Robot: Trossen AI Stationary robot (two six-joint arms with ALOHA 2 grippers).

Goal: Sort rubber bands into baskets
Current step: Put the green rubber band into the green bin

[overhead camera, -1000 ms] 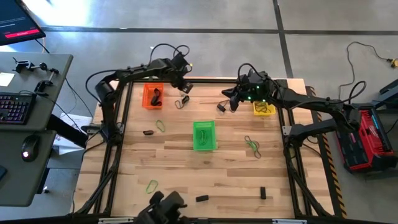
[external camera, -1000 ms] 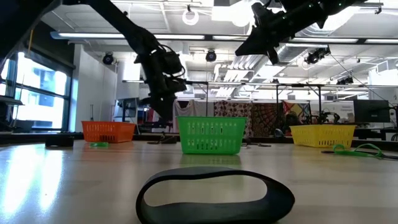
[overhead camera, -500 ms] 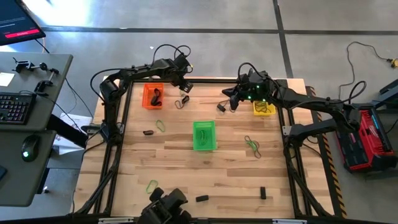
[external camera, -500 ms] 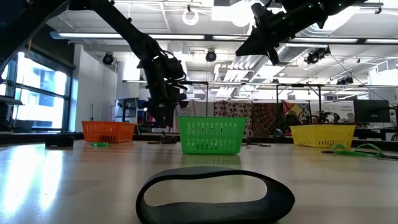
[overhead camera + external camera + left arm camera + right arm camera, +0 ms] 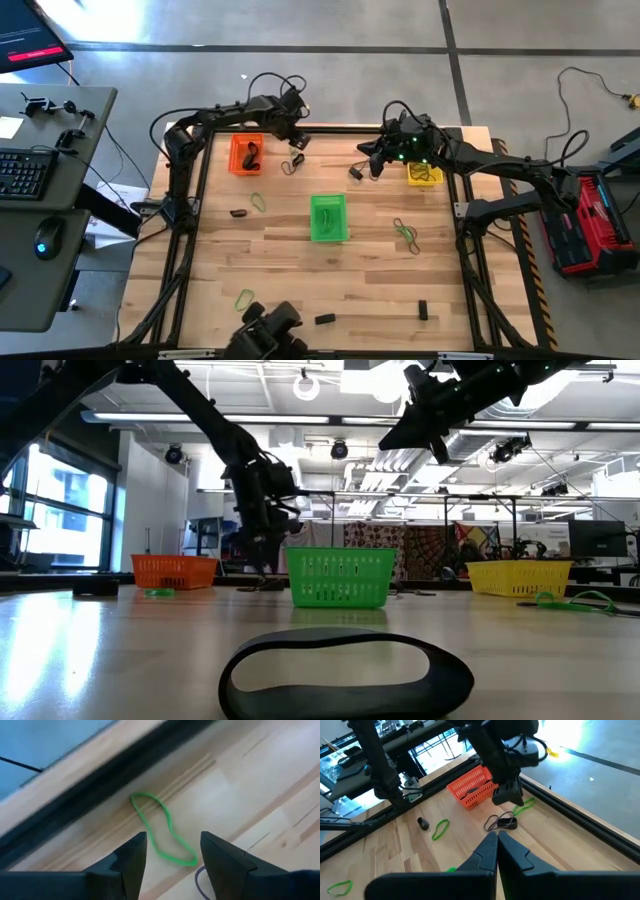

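Bright ceiling lights, window glare, blurred left wrist view

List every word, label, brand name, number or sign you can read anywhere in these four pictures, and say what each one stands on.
No text can be read.
Monitor at the high view's top left: a red bar and pale lines, too small to read.
Keyboard on the side desk: lit keys, legends too small.
Orange basket, green basket, yellow basket: no labels visible.

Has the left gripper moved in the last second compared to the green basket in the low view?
Yes. In the low view the left gripper has dropped toward the table.
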